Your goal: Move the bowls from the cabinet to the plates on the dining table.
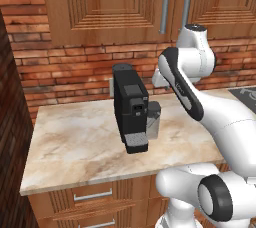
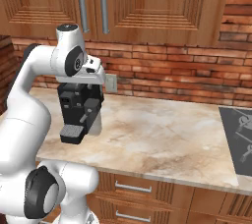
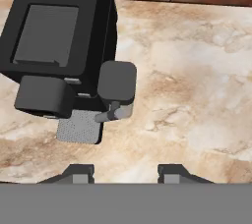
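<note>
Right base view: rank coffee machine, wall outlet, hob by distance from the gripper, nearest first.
From the gripper:
1. Coffee machine, directly beneath the hand, on the counter's left.
2. Wall outlet, just right of the hand, on the brick wall.
3. Hob, at the counter's far right end.

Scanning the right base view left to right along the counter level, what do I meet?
Black coffee machine → wall outlet → bare marble counter → black hob.

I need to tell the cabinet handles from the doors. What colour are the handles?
Grey metal bar handles on brown wooden cabinet doors, clearest in the right base view.
</note>
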Robot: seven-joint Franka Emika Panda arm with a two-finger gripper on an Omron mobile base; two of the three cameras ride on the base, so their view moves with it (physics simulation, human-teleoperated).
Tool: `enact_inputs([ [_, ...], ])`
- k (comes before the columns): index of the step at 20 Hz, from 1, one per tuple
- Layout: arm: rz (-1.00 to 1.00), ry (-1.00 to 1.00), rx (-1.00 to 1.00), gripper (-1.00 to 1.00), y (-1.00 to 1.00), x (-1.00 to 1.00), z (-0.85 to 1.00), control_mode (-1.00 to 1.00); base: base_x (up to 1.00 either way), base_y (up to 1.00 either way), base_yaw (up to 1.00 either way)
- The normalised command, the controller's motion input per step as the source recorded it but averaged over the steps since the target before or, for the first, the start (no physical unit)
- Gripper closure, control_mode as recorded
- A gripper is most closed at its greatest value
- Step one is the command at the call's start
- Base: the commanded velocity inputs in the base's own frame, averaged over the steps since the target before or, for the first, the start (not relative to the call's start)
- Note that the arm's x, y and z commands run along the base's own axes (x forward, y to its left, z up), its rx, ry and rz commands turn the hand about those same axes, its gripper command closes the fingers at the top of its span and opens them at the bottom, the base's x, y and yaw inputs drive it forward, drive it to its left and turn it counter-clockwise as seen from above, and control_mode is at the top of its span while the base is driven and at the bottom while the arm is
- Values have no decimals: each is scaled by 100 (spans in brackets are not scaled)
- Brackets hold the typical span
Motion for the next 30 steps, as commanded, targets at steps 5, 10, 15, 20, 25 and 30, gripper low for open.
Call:
enact_inputs([
  [5,0,-5,0,-100,0,-17,6,-100,0,0,0],
  [10,0,-10,0,-100,0,-32,26,-100,0,0,0],
  [15,-1,-10,0,-100,0,-24,42,-100,0,0,0],
  [20,-4,-8,0,-100,0,-8,50,-100,0,0,0],
  [25,-5,-7,0,-100,-6,-5,56,-100,0,0,0],
  [30,-6,-8,0,-100,-15,-4,60,-100,0,0,0],
])
